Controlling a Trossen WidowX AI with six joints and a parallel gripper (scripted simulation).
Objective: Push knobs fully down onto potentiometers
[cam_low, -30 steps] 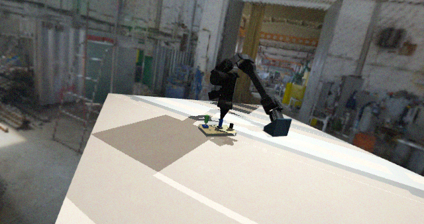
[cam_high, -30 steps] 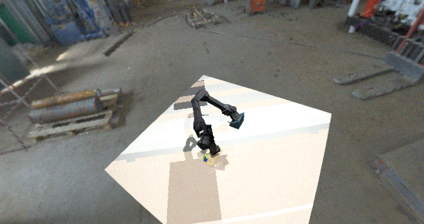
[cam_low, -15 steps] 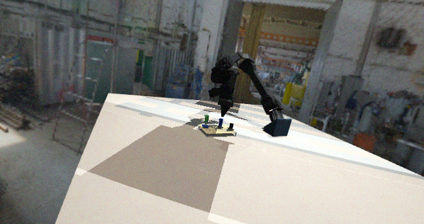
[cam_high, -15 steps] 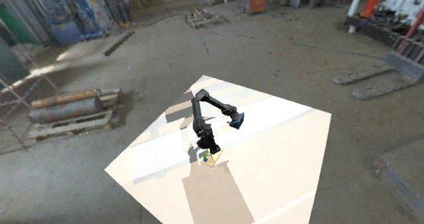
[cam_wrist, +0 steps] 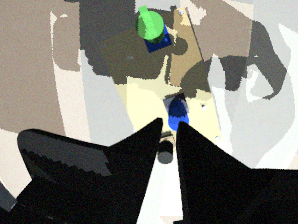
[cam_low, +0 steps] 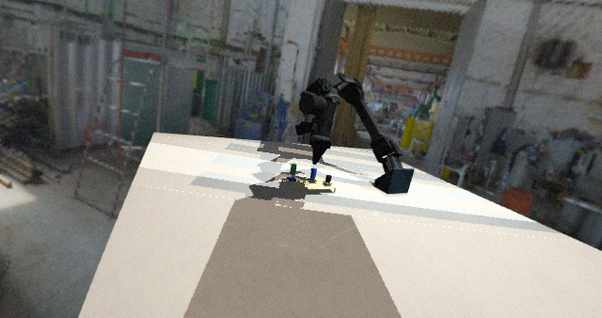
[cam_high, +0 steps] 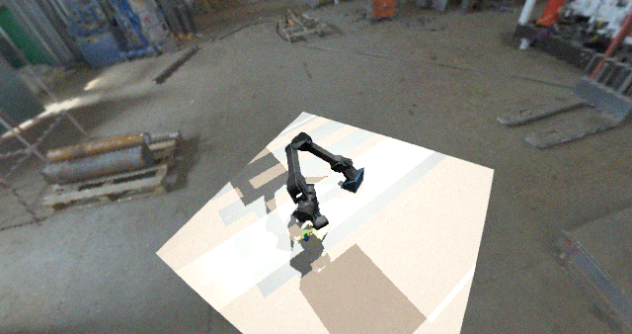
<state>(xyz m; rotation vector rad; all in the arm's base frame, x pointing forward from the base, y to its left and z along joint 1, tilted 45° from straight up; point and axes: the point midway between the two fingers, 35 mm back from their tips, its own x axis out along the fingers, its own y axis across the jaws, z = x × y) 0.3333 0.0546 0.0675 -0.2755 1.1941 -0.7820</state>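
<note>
The pale yellow circuit board (cam_low: 308, 182) stands on the table under my arm, and it also shows in the wrist view (cam_wrist: 166, 92) and, small, in the top view (cam_high: 309, 236). A green knob (cam_low: 293, 168) (cam_wrist: 150, 24) stands tall at its far end. A blue knob (cam_low: 313, 173) (cam_wrist: 177, 115) stands near the middle. A short black knob (cam_low: 328, 179) shows through the slit between my fingers. My gripper (cam_low: 317, 160) (cam_wrist: 169, 125) points down, a little above the blue knob. Its fingers are nearly together with a narrow slit and hold nothing.
The arm's dark blue base (cam_low: 394, 181) (cam_high: 353, 180) stands on the table right of the board. The table top is patterned in beige, white and brown patches. A blurred factory hall lies around the table.
</note>
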